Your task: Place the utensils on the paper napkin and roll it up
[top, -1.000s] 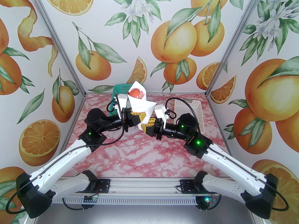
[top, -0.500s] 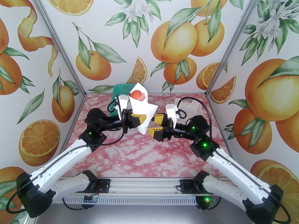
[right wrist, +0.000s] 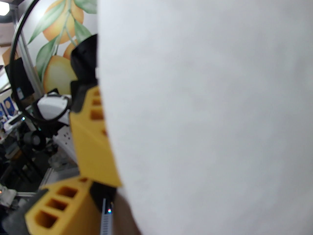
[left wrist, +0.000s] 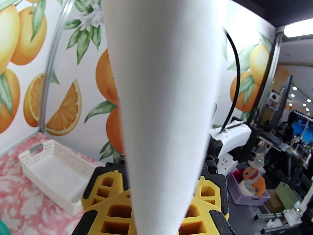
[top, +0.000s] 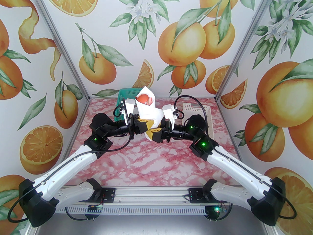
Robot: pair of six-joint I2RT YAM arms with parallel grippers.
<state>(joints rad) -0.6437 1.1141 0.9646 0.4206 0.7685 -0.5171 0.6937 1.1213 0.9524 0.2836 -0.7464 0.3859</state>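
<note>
The left gripper [top: 147, 126] pinches the rolled paper napkin [top: 149, 112], held up over the table [top: 146, 160]. The utensils [top: 144, 99] peek out of its top. The right gripper [top: 154, 129] sits around its bottom; whether it squeezes is unclear.

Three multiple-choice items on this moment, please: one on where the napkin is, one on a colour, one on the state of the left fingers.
1. Where is the rolled paper napkin relative to the table?
A) spread flat on it
B) held up in the air above it
C) underneath it

2. What colour are the utensils showing at the roll's open top?
A) blue
B) silver
C) orange

3. The left fingers are:
A) shut on the napkin
B) open, clear of it
C) pointing straight down

Answers:
1 B: the top view shows the roll raised between the two arms.
2 C: an orange spoon bowl and fork tines peek out.
3 A: they pinch the roll's lower part.
</note>
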